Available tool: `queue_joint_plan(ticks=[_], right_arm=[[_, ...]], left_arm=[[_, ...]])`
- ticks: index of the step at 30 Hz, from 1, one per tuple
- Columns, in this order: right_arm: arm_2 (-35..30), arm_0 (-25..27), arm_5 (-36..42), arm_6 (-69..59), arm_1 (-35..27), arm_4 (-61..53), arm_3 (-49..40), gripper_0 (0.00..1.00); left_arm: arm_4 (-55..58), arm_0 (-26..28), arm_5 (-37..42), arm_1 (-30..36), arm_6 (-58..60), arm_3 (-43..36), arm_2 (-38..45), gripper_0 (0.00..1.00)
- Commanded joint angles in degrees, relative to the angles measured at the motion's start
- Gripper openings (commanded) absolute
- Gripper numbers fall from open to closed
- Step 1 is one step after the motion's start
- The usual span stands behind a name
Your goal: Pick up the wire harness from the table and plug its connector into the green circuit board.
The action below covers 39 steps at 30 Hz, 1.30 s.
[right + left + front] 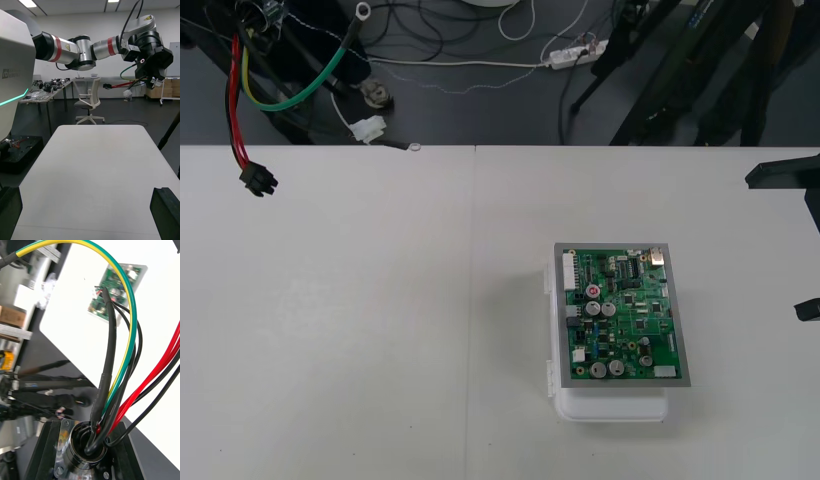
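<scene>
Left end effector (149, 75): I clamp the wire harness (111, 352) by its socket (85, 444), 10 o'clock off the circuit board (620, 315); plug (257, 181) dangling. My right end effector (780, 243) released, 3 o'clock.

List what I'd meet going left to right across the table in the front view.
From the left: harness plug → board → right tool.
</scene>
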Motion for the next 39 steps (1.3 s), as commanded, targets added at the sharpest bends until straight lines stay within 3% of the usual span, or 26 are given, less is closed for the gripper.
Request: queue_joint_plan(ticks=[1,14,26,39], right_arm=[[0.73,-2.48,0.35,-2.54,0.21,0.95,-2.95,1.00],[4.68,-4.76,7.38,-5.97,0.21,1.04,-3.48,1.00],[5.91,-4.85,12.75,-9.49,0.21,1.04,-6.82,1.00],[3.98,-4.94,13.71,-14.67,0.04,1.04,-9.81,1.00]], left_arm=[[-3.21,6.69,-2.73,-5.55,11.64,-6.46,12.41,0.00],[-8.84,17.77,-2.73,-18.91,34.76,-21.93,28.23,0.00],[-11.91,24.45,-2.73,-32.53,48.82,-27.29,31.66,0.00],[-14.02,32.27,-2.73,-42.46,58.58,-29.14,32.19,0.00]])
